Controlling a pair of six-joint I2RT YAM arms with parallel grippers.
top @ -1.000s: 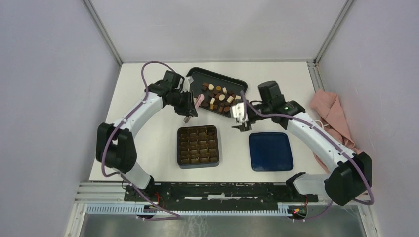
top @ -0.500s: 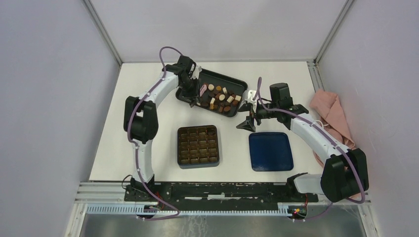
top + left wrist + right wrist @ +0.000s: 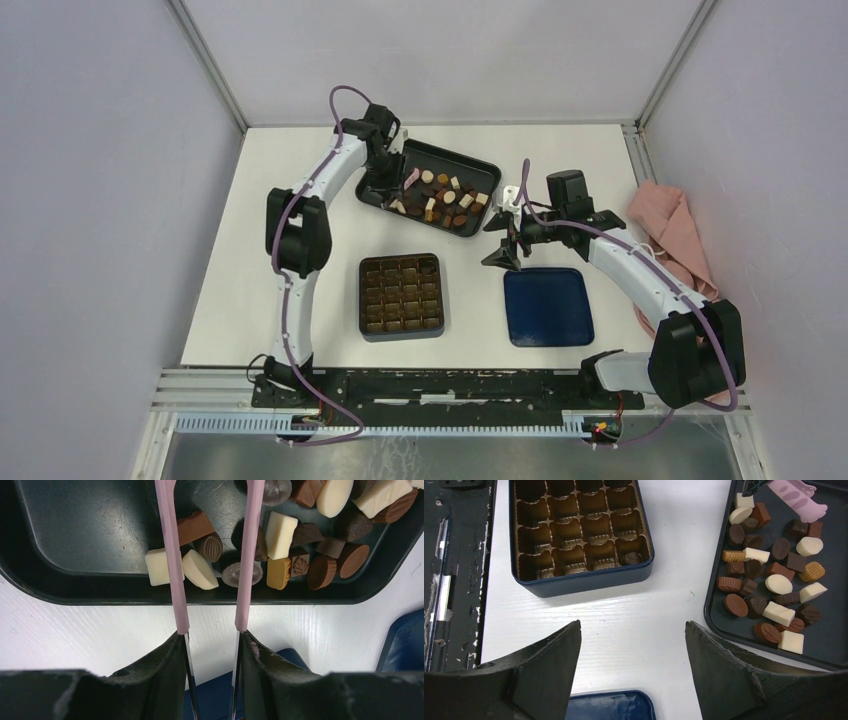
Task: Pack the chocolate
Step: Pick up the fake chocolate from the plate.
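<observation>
Now | left end effector (image 3: pixel 212 642) grips pink tweezers (image 3: pixel 170 555) over chocolate (image 3: pixel 202 572) | right end effector (image 3: pixel 631 630) wide, empty

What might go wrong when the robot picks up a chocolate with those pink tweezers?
The chocolates lie crowded and touching in the tray, so the pink tweezers might knock neighbours or pinch two. A smooth rounded piece may slip from the thin tips and drop on the table before reaching the box. The compartments look snug, so a piece could land crooked.
</observation>
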